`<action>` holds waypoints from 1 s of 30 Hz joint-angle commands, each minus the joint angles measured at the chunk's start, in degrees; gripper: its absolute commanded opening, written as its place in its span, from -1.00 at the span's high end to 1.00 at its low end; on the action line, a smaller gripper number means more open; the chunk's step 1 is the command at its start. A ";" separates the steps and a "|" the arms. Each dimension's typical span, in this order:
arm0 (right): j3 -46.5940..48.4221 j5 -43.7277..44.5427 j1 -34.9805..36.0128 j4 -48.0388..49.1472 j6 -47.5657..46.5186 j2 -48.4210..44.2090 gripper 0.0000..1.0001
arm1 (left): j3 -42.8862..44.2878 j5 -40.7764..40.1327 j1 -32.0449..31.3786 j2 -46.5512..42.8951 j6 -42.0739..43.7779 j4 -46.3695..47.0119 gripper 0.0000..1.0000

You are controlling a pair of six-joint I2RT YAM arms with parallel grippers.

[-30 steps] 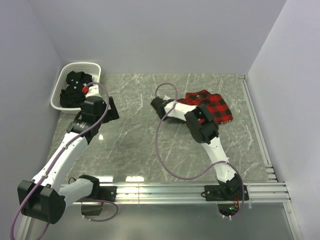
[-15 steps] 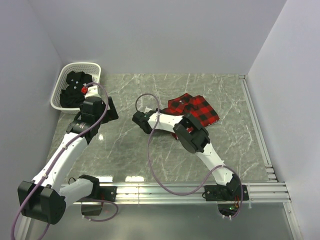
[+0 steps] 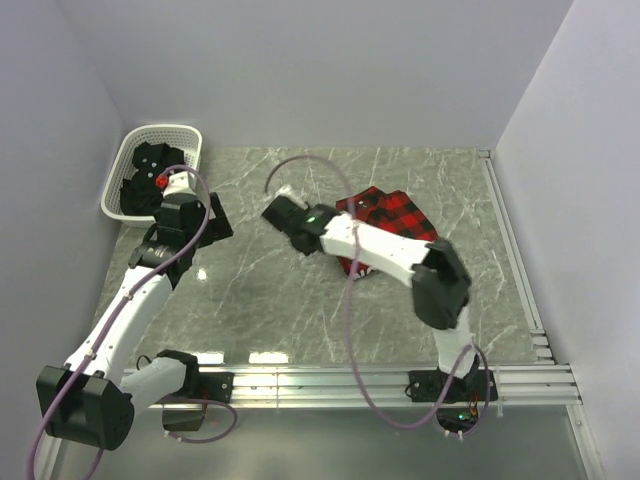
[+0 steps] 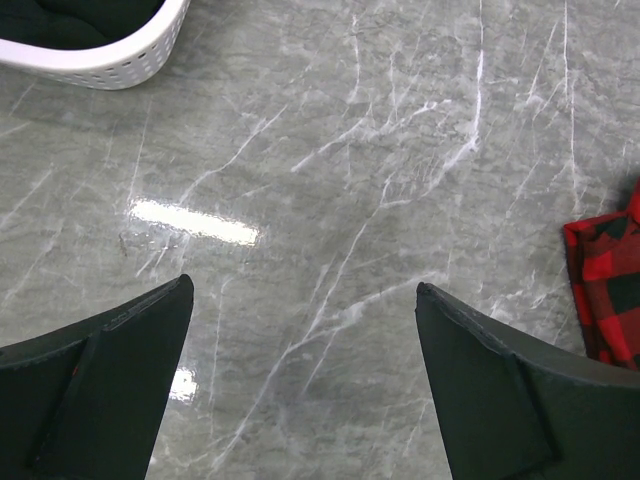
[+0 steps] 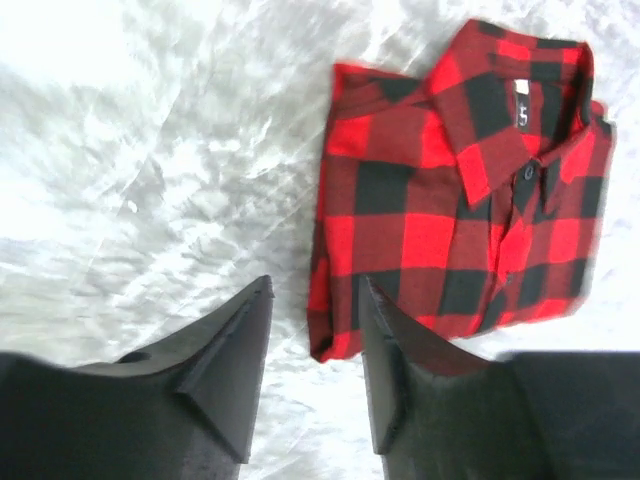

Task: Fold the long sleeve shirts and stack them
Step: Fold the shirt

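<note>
Flannel (image 5: 470, 180) folded on the table (image 3: 260, 290).
My right gripper (image 5: 315, 300) hovers narrowly parted, empty; left gripper (image 4: 300, 300) gapes wide.

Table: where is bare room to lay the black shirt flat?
Widest bare marble on the table lies between the left arm and the right arm, down to the near rail. A narrower strip runs between the red shirt and the right edge. Crowded: by the basket and the red shirt's left side, under the right arm.
</note>
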 commanded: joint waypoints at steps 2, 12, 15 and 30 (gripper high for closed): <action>-7.34 -11.14 -7.68 7.33 6.71 -8.82 0.17 | -0.33 1.71 0.63 -1.12 -0.59 2.32 -0.97; -24.03 -26.45 -16.92 15.07 12.86 -8.40 0.31 | -0.51 2.68 1.07 -0.68 -0.50 2.50 -0.97; -26.76 -31.29 -17.01 16.57 14.53 -6.02 0.34 | -0.77 3.73 1.15 -0.51 -0.50 3.20 -0.96; -28.35 -32.96 -28.14 21.39 15.23 -24.99 0.17 | 11.78 19.11 -7.80 15.73 -11.39 11.63 -0.85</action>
